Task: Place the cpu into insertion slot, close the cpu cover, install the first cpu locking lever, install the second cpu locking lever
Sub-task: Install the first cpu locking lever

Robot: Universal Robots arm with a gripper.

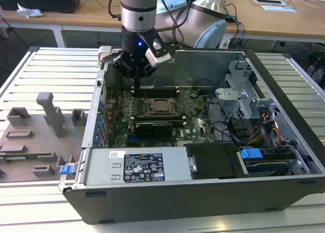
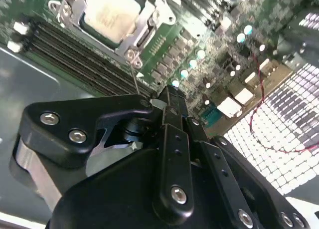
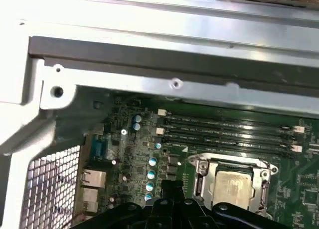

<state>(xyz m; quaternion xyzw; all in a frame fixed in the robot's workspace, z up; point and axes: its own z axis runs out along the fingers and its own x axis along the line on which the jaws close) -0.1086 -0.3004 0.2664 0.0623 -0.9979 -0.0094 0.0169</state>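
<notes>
The cpu (image 1: 159,106) (image 2: 110,14) (image 3: 233,184) lies flat in the insertion slot on the green motherboard, its pale metal top showing. The cpu cover (image 2: 143,30) (image 3: 201,175) is down around it as a metal frame. A thin metal locking lever (image 2: 134,77) runs from the frame's corner toward my fingertips; I cannot tell whether it touches them. My gripper (image 1: 137,87) (image 2: 169,95) (image 3: 172,189) is inside the case, just off the socket's corner toward the exterior view's left, fingers shut together with nothing visibly between them.
Long black memory slots (image 3: 224,131) (image 2: 75,59) run beside the socket, by the case wall (image 3: 174,59). A power supply (image 1: 137,164) and drive cage (image 1: 244,98) fill the case's front and right. A grey fixture tray (image 1: 40,131) sits left of the case.
</notes>
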